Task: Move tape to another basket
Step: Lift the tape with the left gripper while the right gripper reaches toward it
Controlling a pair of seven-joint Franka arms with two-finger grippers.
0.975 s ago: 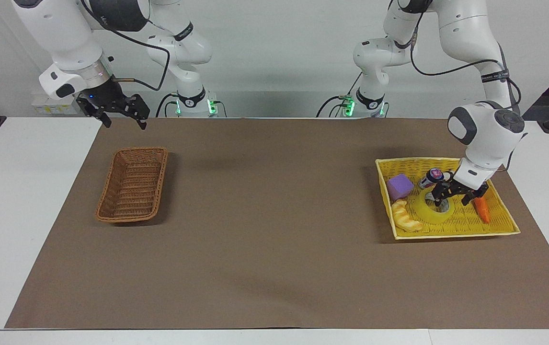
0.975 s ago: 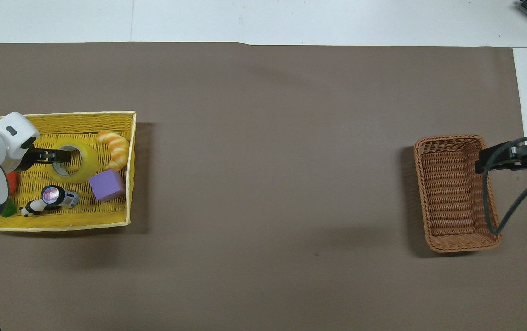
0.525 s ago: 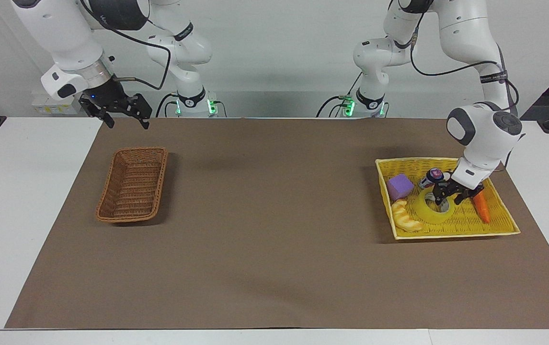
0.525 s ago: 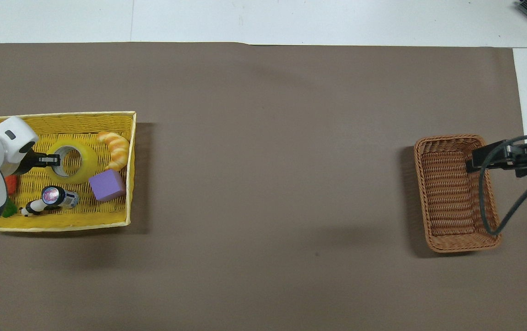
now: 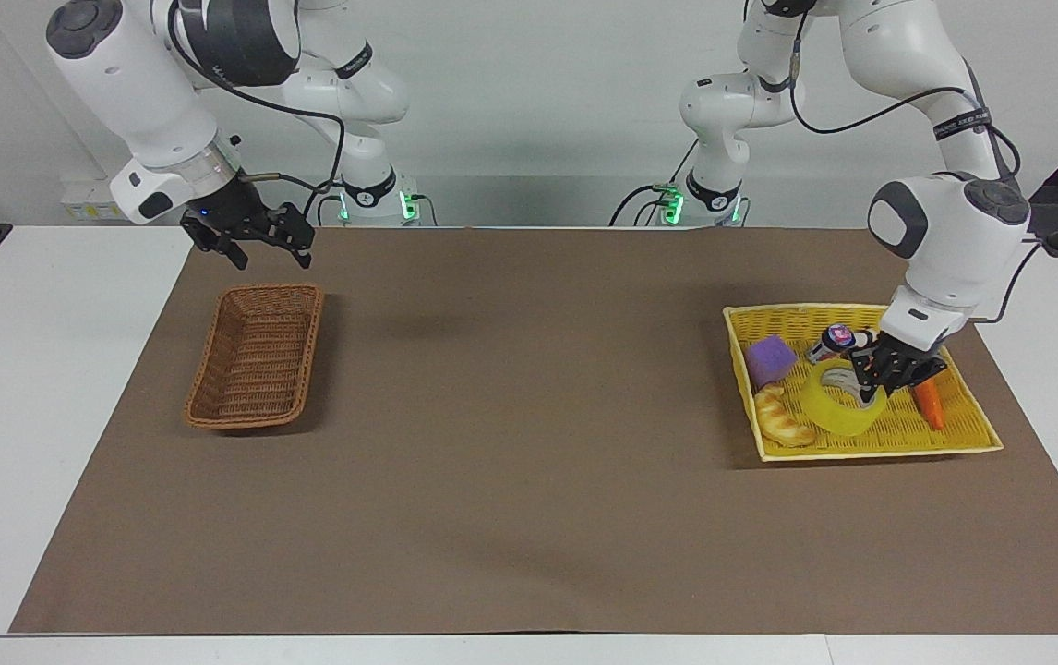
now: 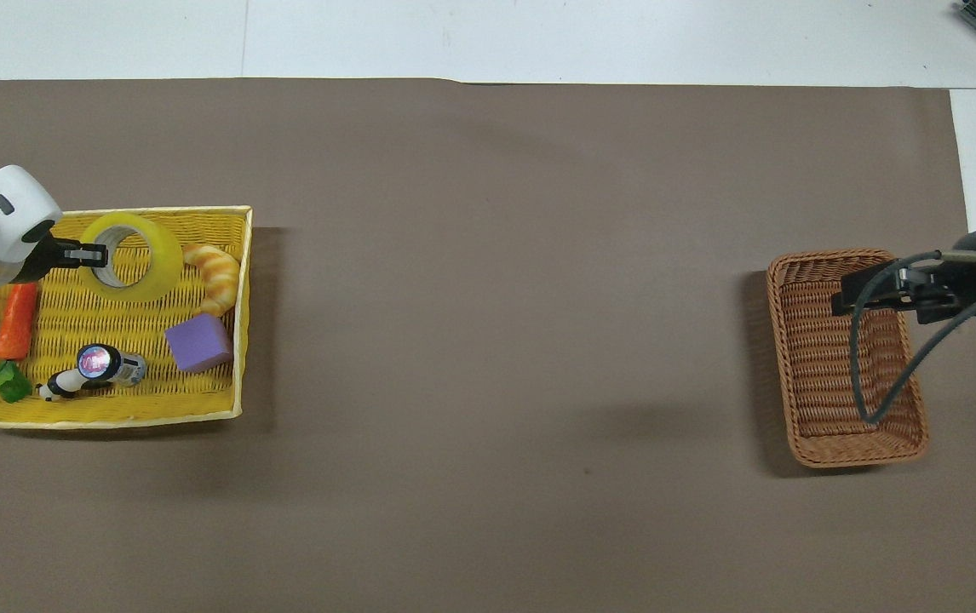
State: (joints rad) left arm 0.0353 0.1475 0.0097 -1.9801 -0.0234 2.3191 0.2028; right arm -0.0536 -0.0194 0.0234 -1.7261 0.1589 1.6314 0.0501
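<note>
Your left gripper [image 5: 872,388] is clamped on the wall of the tape [image 5: 835,400], one finger inside the core and one outside, and in the facing view the roll now tilts up off the floor of the yellow tray [image 5: 972,441], where half a second ago it lay flat. I judge that the pick has taken and the lift has begun; the carry across the brown mat [image 5: 529,443] to the brown wicker basket [image 5: 257,356] at the right arm's end is all still to do. Your right gripper [image 5: 272,254] has drifted from the table edge to hang just over that basket's end farthest from the robots, jaws spread wide and empty. From overhead, the left gripper [image 6: 89,253] holds the tape [image 6: 132,268] farther from the robots than it was, now over the tray's [image 6: 113,417] rim farthest from the robots and clear of the purple block [image 6: 198,342], with the bread toy [image 6: 217,277] just beside it. The carrot toy [image 6: 15,319], half hidden before, shows whole. The right gripper [image 6: 854,298] has moved in over the basket [image 6: 854,443]. A small can [image 6: 105,364] carries a printed label, but you cannot read any writing on it.
</note>
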